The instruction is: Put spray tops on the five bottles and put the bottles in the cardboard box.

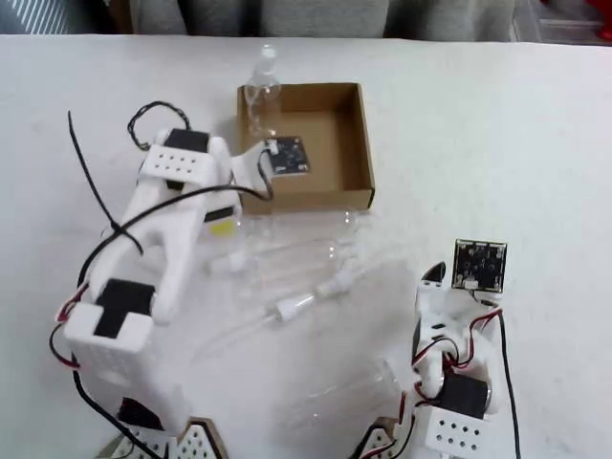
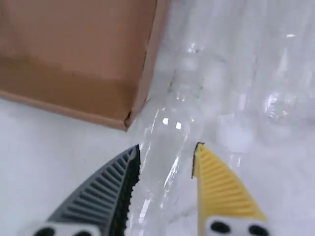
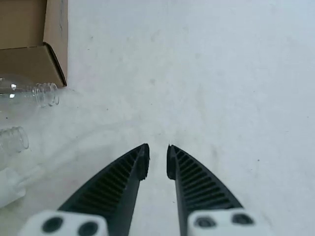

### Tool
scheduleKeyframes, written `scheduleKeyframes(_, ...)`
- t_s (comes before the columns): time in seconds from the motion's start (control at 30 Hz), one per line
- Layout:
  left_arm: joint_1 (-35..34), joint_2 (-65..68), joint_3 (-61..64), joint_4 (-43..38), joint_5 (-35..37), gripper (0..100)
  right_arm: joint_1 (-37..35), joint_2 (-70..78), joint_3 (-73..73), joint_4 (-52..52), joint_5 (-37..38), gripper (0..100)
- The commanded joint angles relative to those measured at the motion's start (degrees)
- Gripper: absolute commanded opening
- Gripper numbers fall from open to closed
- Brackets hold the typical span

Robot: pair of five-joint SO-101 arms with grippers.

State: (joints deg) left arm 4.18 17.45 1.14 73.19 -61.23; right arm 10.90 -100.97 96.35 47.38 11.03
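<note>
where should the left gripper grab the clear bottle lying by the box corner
Take the bottle round its straight body, just behind the shoulder, coming down from above with one finger on each long side. It lies flat on the table, neck toward the cardboard box corner; the neck is narrow and close to the box wall. The left gripper straddles the body there.

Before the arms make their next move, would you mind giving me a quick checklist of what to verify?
1. Left gripper lined up on a lying bottle: ok.
2. Firm hold on it: cannot tell.
3. That bottle capped: not ok, neck bare.
4. Loose spray tops on the table: ok.
5. Right gripper free: ok, open and empty.
6. Room in the box: ok, one capped bottle stands inside.
</note>
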Motion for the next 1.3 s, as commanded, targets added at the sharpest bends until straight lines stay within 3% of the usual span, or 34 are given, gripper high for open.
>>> scheduleKeyframes(0.0,0.13,2.33,-4.57,-1.41,-0.62,18,-0.48,-0.66,0.7,0.22,0.7,5.2)
scheduleKeyframes(0.2,-0.13,6.64,-5.36,-3.96,-0.62,19,-0.57,-0.66,0.7,0.22,0.7,5.2)
scheduleKeyframes(0.5,-0.92,8.75,-5.63,0.53,-0.18,32,-0.57,-0.66,0.7,0.22,0.79,5.2)
scheduleKeyframes(0.93,-4.18,8.75,-1.41,1.14,-0.09,32,-0.57,-0.66,0.7,0.22,0.79,5.2)
scheduleKeyframes(1.27,-8.92,8.66,0.0,2.11,4.66,18,-0.48,-0.66,0.7,0.22,0.79,5.2)
